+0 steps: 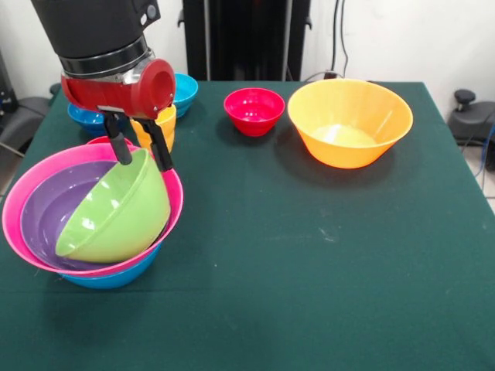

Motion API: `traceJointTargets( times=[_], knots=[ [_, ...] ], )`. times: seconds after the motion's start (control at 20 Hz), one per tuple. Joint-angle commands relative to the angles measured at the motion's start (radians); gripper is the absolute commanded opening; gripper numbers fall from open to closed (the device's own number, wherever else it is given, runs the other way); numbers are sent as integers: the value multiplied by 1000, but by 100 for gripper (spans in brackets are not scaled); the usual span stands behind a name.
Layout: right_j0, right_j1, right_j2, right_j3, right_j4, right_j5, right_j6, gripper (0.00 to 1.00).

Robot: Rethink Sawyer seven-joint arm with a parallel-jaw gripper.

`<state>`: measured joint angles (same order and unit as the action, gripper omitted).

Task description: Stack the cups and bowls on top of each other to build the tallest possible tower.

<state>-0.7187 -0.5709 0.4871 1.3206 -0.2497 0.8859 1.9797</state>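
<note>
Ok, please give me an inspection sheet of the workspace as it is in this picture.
Surface: dark green table, no spills seen.
Job's things: green bowl tilted inside purple bowl, nested in pink bowl, over a blue bowl. Orange bowl and small red bowl stand apart. Yellow-orange cup and two blue bowls behind the arm.
Clutter: nothing seen.
Hand: hand open at the green bowl's rim.
Cables: cables hang on the wall behind.
Surroundings: black pedestal, white wall.
</note>
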Motion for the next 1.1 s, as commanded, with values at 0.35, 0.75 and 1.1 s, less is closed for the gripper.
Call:
traceJointTargets(
  times=[0.35, 0.75, 1.1],
  knots=[
    [8, 0, 73, 76, -123, -19, -251, 100],
    [28, 8, 83, 44, -130, 7, -222, 100],
    [51, 77, 102, 10, -139, -67, -194, 100]
  ],
)
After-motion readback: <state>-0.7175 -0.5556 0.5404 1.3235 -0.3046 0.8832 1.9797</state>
